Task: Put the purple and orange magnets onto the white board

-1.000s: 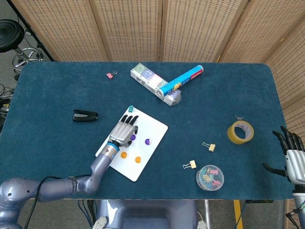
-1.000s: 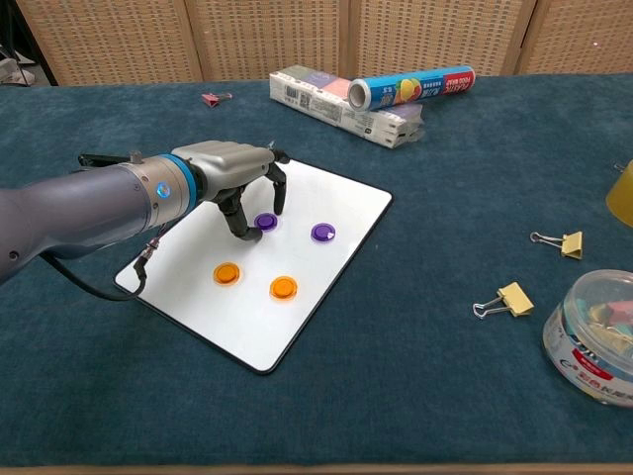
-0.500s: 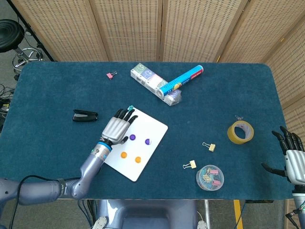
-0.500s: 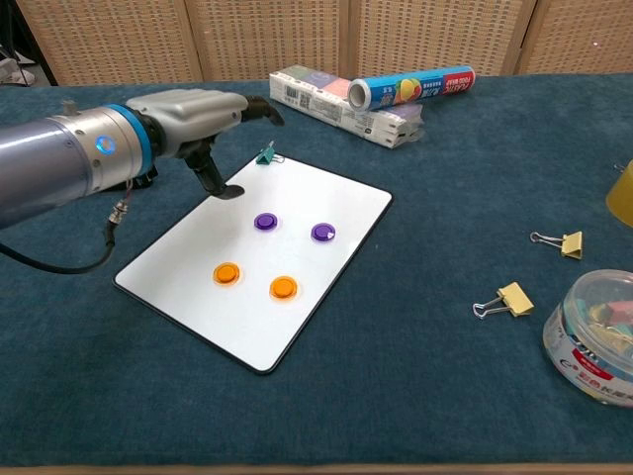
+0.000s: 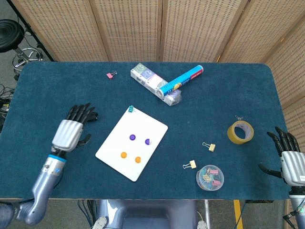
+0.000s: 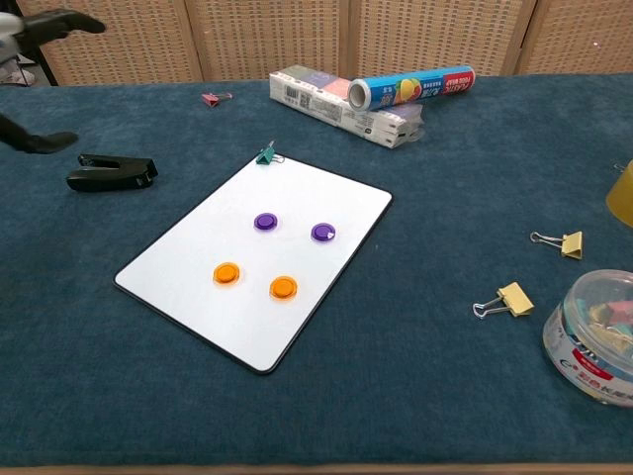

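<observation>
Four magnets on, left robot hand gone

Both purple magnets (image 6: 265,222) and both orange magnets (image 6: 226,272) sit on the board (image 6: 188,259). Left robot hand (image 5: 70,132) has pulled off, empty, fingers apart (right robot hand (image 5: 290,160) too). Looks done.

blue roll (image 6: 413,86) print too small to read
</observation>
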You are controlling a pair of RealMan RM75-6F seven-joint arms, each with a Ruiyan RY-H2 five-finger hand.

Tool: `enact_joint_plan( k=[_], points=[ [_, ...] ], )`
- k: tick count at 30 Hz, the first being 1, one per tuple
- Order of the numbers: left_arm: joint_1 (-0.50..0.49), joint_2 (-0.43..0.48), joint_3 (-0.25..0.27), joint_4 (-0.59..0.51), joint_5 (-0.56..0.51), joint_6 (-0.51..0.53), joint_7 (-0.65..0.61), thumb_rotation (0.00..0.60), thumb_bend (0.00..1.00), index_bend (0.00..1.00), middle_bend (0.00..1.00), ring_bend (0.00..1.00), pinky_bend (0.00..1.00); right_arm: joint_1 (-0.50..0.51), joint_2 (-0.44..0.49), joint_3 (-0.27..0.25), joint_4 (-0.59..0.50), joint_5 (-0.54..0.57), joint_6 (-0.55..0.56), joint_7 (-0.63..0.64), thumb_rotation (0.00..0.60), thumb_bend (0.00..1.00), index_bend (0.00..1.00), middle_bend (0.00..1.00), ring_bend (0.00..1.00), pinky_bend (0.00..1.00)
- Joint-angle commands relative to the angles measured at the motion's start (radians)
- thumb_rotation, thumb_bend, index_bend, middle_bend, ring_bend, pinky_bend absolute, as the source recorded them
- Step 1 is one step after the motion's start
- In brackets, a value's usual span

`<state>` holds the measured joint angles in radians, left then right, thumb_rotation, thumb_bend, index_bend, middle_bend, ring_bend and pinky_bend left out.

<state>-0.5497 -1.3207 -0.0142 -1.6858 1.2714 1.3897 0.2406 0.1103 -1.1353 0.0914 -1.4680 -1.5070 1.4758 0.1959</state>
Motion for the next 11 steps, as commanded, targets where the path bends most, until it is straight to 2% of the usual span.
enact_joint_plan(
  k=[1,6,11],
  points=[
    [0.139,0.083,0.084,0.011,0.071,0.123,-0.128,0.600,0.30,0.00,0.00,0.00,0.00,-0.004,-0.006,0.001,0.008,-0.008,0.023,-0.070,0.600,0.03,0.09,0.00,0.00,0.00],
    [0.253,0.121,0.127,0.042,0.105,0.211,-0.193,0.600,0.30,0.00,0.00,0.00,0.00,-0.012,-0.007,0.006,-0.008,-0.007,0.048,-0.158,0.600,0.03,0.04,0.00,0.00,0.00],
    [0.332,0.164,0.154,0.036,0.130,0.250,-0.219,0.600,0.30,0.00,0.00,0.00,0.00,-0.018,-0.007,0.010,-0.023,-0.008,0.067,-0.199,0.600,0.03,0.01,0.00,0.00,0.00]
  ],
)
